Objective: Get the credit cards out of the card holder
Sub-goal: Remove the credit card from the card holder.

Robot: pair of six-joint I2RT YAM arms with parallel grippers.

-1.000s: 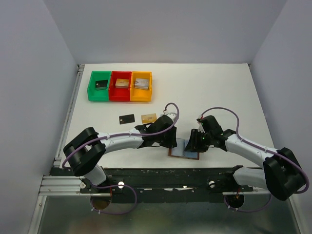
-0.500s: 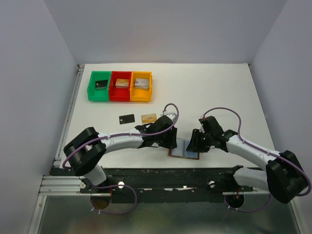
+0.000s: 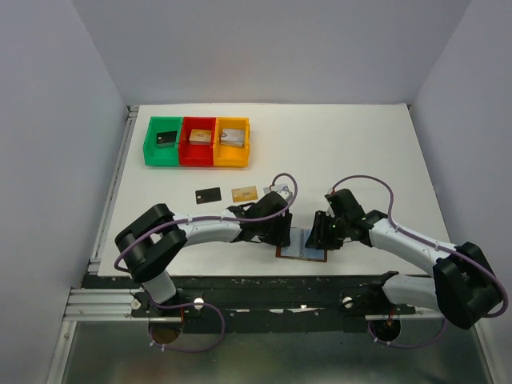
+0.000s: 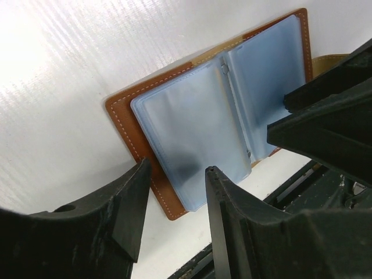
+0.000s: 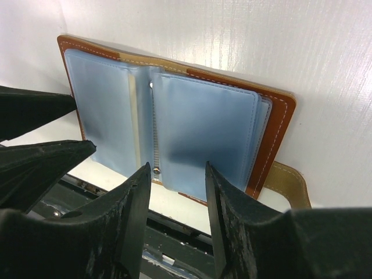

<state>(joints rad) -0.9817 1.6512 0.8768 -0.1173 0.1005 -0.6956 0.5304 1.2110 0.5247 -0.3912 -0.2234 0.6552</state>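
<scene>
Small brown leather bifold card holder (image 3: 302, 246) lies spread open, pale blue sleeves up, at near edge of white table (image 3: 360, 152), between both arms. Over its left page: left gripper (image 4: 177, 174), fingers partly apart, gripping nothing. Over right page: right gripper (image 5: 177, 168), likewise partly apart, empty. Thin black card (image 3: 208, 194) and gold card (image 3: 244, 193) lie flat side by side beyond left arm, apart from holder.

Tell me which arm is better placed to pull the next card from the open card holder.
Left, probably. The left gripper hangs open over the left pockets of the card holder, and the black card and gold card lie out on its side. The right gripper, open too, could steady the other half.
</scene>
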